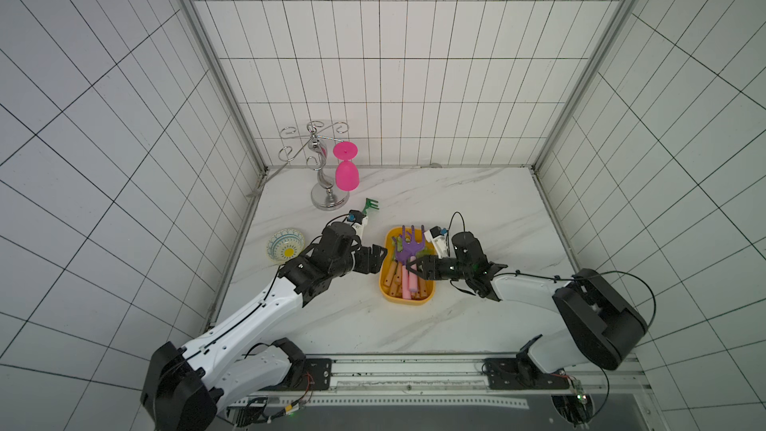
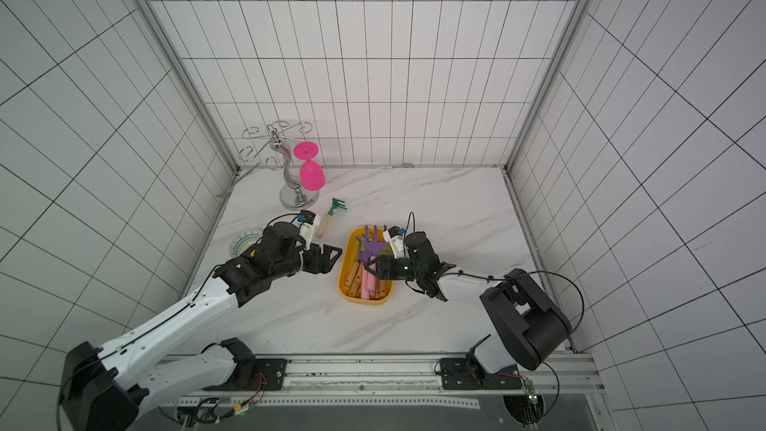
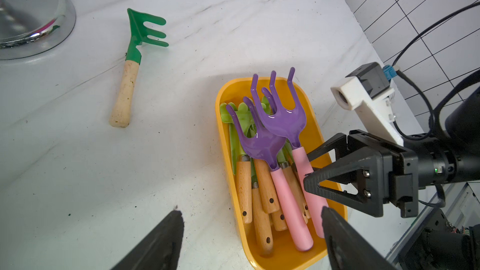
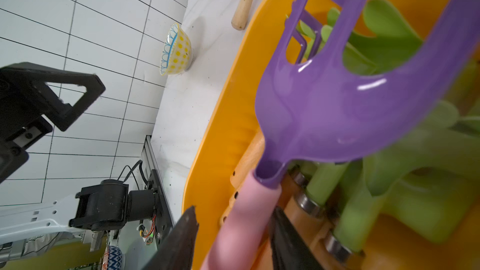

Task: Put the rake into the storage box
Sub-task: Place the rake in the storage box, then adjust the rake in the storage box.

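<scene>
The yellow-orange storage box (image 1: 429,292) (image 3: 220,115) holds several rakes with wooden and pink handles. A purple rake (image 1: 410,248) (image 4: 337,115) lies on top of the pile, its pink handle (image 4: 241,224) between the fingers of my right gripper (image 1: 410,269) (image 4: 233,210). That gripper is open: one finger touches the handle and a gap shows at the other. A green rake (image 1: 370,206) (image 3: 135,55) with a pale handle lies on the table beyond the box. My left gripper (image 1: 383,261) (image 3: 252,211) hangs open and empty at the box's left rim.
A chrome glass rack (image 1: 327,196) with a pink goblet (image 1: 346,167) hanging upside down stands at the back left. A patterned bowl (image 1: 286,245) (image 4: 176,50) sits by the left wall. Tiled walls close the table on three sides.
</scene>
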### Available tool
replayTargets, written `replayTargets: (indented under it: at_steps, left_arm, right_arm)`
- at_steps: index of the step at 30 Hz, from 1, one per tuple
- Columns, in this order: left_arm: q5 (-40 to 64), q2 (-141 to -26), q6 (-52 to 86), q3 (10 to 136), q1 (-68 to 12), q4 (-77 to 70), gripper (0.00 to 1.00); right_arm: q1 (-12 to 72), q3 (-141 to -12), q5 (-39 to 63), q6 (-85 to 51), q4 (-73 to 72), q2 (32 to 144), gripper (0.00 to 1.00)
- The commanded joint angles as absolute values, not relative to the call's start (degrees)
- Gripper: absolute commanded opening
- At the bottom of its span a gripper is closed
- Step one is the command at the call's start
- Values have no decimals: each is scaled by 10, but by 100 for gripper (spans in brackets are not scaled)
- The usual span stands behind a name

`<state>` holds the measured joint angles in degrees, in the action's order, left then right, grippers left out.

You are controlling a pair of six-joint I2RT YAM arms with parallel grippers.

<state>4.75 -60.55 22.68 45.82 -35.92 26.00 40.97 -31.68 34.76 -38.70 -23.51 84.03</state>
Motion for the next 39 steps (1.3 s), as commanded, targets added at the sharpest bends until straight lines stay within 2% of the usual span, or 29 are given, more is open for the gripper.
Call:
replayTargets:
  at_steps: [1,11,15,19,27,35,37,39]
  left_arm:
    - [42,-609,223,464,-356,264,84]
    - [36,-635,218,475,-349,258,84]
    - [12,-660,211,488,-347,260,84]
    - [-39,-691,211,514,-335,272,84]
    - [-68,-778,205,573,-268,293,85]
    - [-106,-908,164,643,-253,323,84]
    - [-112,-940,159,653,-251,316,84]
    - [-126,-975,154,673,-250,317,84]
  right_arm:
    - [416,-335,301,-343,-52,814,54]
    - [416,-377,185,-280,171,688,57]
    - [416,-432,132,-250,195,665,57]
    - [416,-499,72,-210,207,721,57]
    - [416,-600,72,-186,204,880,51]
    - [417,-611,91,-186,159,923,41]
    - [417,-617,95,-182,156,930,41]
    - [417,-626,97,-180,171,930,45]
